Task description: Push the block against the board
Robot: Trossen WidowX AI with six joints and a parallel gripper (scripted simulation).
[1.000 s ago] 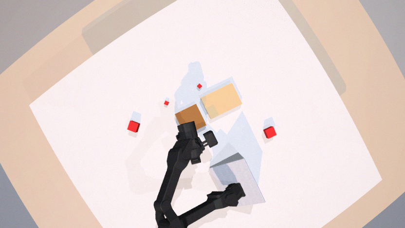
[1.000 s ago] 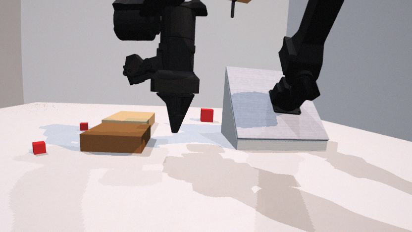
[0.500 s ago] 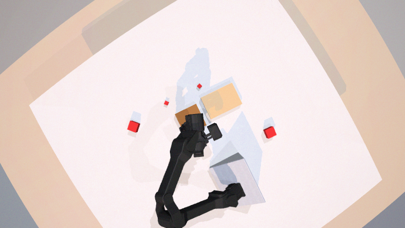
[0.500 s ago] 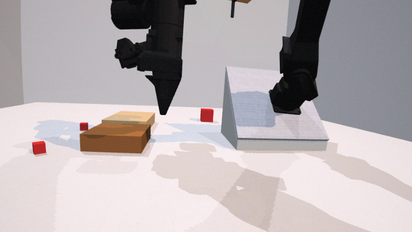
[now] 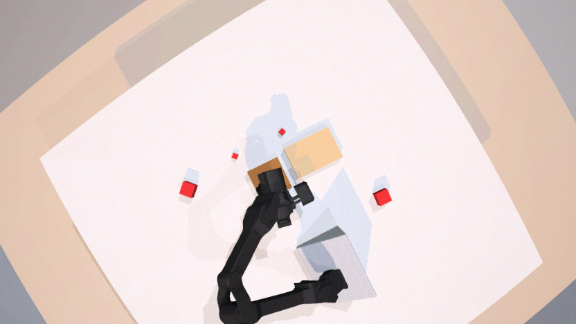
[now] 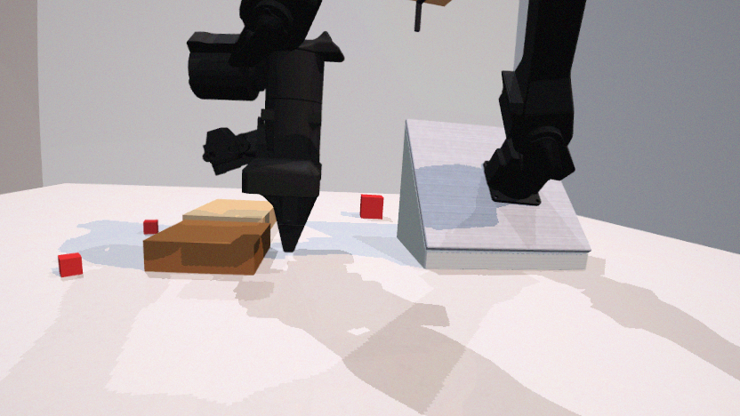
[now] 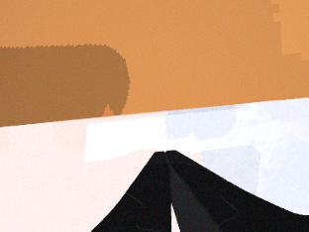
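Nearest in the exterior view, the gripper (image 6: 289, 243) stands tip-down with its fingers pinched together on nothing, low at the table (image 6: 362, 336) just beside the right face of the square block (image 6: 206, 248). That darker block lies beside the paler board (image 6: 229, 211) behind it; whether a sliver of gap remains cannot be told from here. The step looks like a nudge to true the edges: best kept slow and level, pressing flat on the block's face near its middle so it slides without twisting.
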